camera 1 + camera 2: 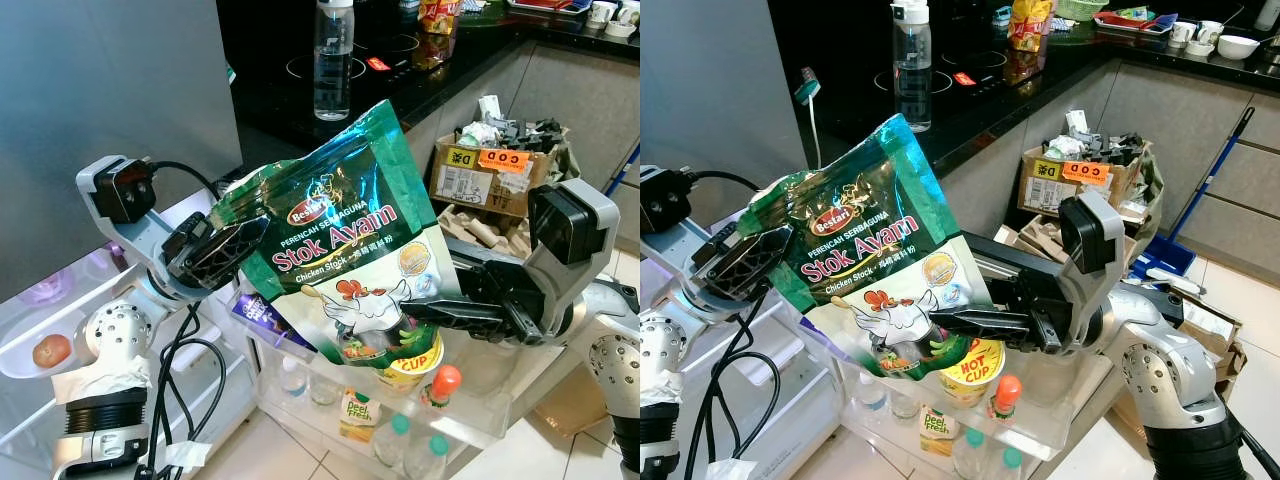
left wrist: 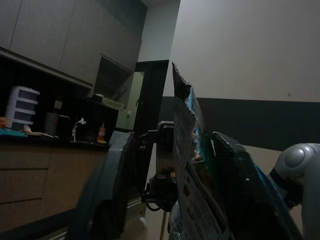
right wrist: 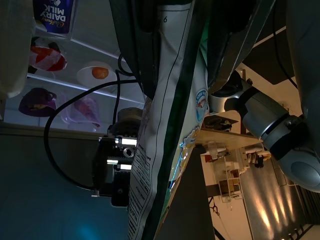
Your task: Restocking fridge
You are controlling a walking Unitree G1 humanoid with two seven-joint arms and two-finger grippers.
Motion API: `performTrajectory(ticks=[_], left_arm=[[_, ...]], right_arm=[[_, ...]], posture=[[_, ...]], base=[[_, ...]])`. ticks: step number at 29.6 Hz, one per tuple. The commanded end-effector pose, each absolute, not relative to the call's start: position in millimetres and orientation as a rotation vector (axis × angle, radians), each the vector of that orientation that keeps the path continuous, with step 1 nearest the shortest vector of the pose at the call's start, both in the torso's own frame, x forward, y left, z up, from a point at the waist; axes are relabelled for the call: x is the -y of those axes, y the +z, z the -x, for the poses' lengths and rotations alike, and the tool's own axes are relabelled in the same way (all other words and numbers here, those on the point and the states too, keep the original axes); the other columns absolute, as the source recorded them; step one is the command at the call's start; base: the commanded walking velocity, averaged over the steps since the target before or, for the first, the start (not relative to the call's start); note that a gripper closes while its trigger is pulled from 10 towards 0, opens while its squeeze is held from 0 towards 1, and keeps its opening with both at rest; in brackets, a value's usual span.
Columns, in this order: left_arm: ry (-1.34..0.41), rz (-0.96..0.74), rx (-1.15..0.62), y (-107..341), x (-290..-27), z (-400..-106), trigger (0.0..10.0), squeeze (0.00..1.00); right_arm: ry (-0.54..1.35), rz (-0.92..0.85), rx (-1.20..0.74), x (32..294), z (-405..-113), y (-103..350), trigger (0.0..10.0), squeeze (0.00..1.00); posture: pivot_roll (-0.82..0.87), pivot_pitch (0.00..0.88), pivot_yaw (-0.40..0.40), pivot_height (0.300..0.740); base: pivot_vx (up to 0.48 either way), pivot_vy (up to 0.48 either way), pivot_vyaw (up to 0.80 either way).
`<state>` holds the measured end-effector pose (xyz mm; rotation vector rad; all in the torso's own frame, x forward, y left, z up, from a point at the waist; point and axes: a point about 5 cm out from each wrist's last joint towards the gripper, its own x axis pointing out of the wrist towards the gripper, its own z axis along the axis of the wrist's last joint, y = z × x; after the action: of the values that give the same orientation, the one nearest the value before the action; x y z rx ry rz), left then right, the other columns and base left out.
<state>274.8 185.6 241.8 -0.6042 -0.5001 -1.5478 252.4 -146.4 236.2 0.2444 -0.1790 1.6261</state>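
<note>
A large green and white chicken stock pouch [image 1: 350,240] was held up in the air by the right gripper, above the open fridge door shelf [image 1: 470,415]. The left gripper [image 1: 222,250] was open around the pouch's upper left edge, and the right gripper [image 1: 440,312] was clamped on its lower right part, its fingers [image 1: 970,320] lying flat across the printed face. The pouch was wide and floppy; held at 1 point only, it could sag or swing. The pouch was kept tilted, probably so that it could be slid edge-first into a narrow slot.

Below it, the door shelf was already crowded with a Hot Cup noodle tub [image 1: 410,362], small bottles [image 1: 400,432] and a purple chocolate bar [image 1: 262,318]. An orange fruit [image 1: 51,350] lay on a fridge tray [image 1: 20,365] to the left. A clear water bottle [image 1: 333,60] stood on the black counter [image 1: 420,70] behind, well apart.
</note>
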Motion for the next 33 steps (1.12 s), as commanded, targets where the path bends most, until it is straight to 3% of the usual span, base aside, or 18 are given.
performTrajectory(ticks=[1,23,24,26,27,30,31,32,33], left_arm=[[-1.546,0.606,0.519,242,-187,-275,0.0,0.00],[-1.541,0.611,0.520,237,-190,-279,0.0,0.00],[-1.538,0.612,0.520,237,-190,-279,0.0,0.00],[-1.538,0.612,0.520,237,-190,-279,0.0,0.00],[-1.535,0.612,0.521,237,-190,-279,0.0,0.00],[-1.524,0.612,0.524,237,-191,-280,0.0,0.00],[-1.521,0.613,0.524,237,-191,-280,0.0,0.00],[-1.517,0.613,0.524,237,-191,-280,0.0,0.00],[-1.517,0.613,0.524,237,-191,-280,0.0,0.00]], right_arm=[[1.671,-0.223,0.210,143,-248,244,0.0,0.00],[1.587,-0.190,0.219,144,-258,239,0.0,0.00],[1.568,-0.183,0.224,144,-259,239,6.8,0.00],[1.568,-0.183,0.224,144,-259,239,6.8,0.00],[1.540,-0.167,0.229,143,-262,238,10.0,0.00],[1.496,-0.156,0.239,143,-266,238,10.0,0.00],[1.493,-0.163,0.241,144,-266,238,10.0,0.57],[1.492,-0.168,0.245,144,-266,239,10.0,1.00],[1.492,-0.168,0.245,144,-266,239,10.0,1.00]], posture=[[-0.09,0.000,-0.021,0.740],[-0.09,0.000,-0.020,0.740],[-0.09,0.000,-0.021,0.740],[-0.09,0.000,-0.021,0.740],[-0.09,0.000,-0.021,0.740],[-0.09,0.000,-0.021,0.740],[-0.09,0.000,-0.021,0.740],[-0.09,0.000,-0.021,0.740],[-0.09,0.000,-0.021,0.740]], base=[[0.000,0.000,0.00],[0.000,0.000,0.00],[0.000,0.000,0.00],[0.000,0.000,0.00],[0.000,0.000,0.00],[0.000,0.000,0.00],[0.000,0.000,0.00],[0.000,0.000,0.00],[0.000,0.000,0.00]])
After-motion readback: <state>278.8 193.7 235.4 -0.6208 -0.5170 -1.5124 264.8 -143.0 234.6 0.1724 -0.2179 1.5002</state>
